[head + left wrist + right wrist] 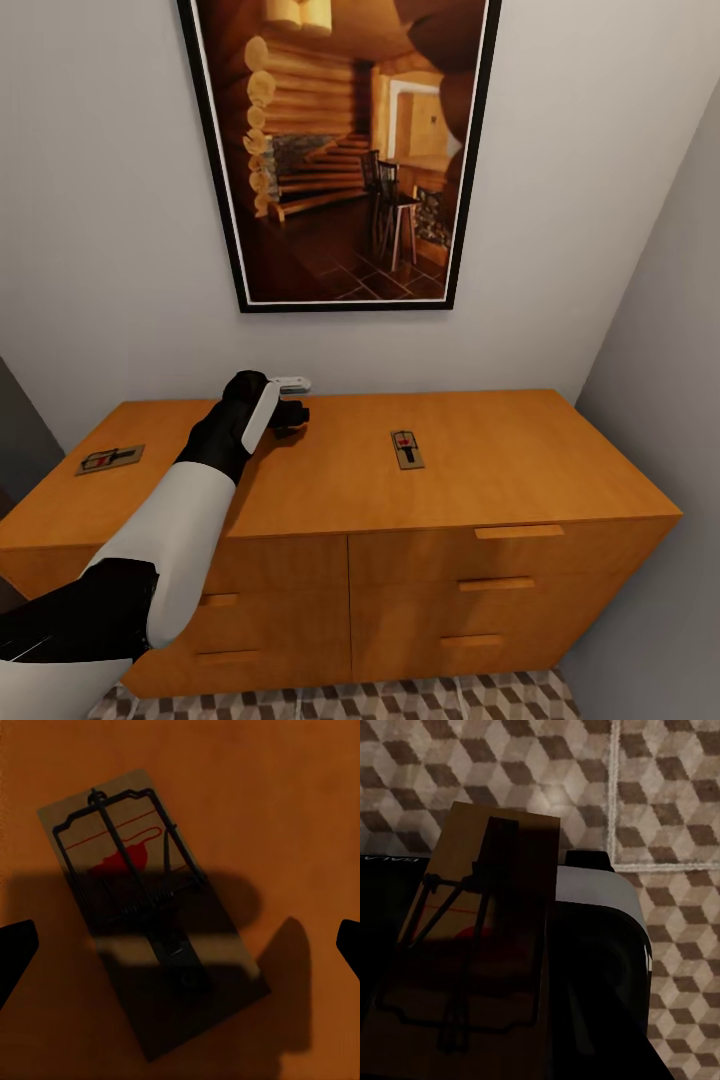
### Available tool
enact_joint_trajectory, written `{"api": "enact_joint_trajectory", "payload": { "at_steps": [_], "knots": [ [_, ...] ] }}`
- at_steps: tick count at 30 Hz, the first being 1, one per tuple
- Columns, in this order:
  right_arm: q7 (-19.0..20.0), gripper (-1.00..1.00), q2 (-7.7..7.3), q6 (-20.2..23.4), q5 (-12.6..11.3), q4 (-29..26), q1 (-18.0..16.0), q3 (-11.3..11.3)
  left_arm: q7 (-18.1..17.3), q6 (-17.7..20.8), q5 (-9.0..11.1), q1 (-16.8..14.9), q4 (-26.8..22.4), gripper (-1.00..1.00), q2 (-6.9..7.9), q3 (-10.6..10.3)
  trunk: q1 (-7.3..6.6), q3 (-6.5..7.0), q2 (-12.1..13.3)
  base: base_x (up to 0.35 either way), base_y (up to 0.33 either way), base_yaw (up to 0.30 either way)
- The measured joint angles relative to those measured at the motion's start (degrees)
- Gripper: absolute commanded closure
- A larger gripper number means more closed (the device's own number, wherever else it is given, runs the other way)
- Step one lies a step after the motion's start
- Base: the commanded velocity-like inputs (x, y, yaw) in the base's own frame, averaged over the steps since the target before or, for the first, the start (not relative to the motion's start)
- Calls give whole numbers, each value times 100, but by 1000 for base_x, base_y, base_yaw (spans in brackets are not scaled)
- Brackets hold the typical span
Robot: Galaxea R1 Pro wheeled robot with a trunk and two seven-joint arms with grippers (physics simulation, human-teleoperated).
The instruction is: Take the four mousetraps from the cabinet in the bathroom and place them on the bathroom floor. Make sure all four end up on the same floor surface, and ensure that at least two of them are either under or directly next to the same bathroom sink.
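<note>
The left gripper [180, 945] hangs wide open right above a mousetrap [150, 907] on the cabinet [330, 480], ready to grab it. The right gripper's state I cannot tell; another trap [480, 945] sits close against it.

Domestic interior, a small room in a home. Indicators: plain pale painted walls [110, 200]; a black-framed picture of a log-cabin interior [345, 150] hung above and beyond the left gripper [290, 412]; a low orange-brown wooden drawer chest [420, 590] beneath that gripper; floor tiles with a brown, beige and white cube pattern [660, 787].
</note>
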Motion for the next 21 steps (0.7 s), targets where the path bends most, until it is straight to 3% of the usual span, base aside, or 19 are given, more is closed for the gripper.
{"api": "enact_joint_trajectory", "payload": {
  "at_steps": [21],
  "knots": [
    [0, 100, 0, 0, 3, 0, 0, -1, 0, 5, -5, 0, 62, -100, -6, -17, -1, 0, 0, 17, 0, 0]
  ]
}}
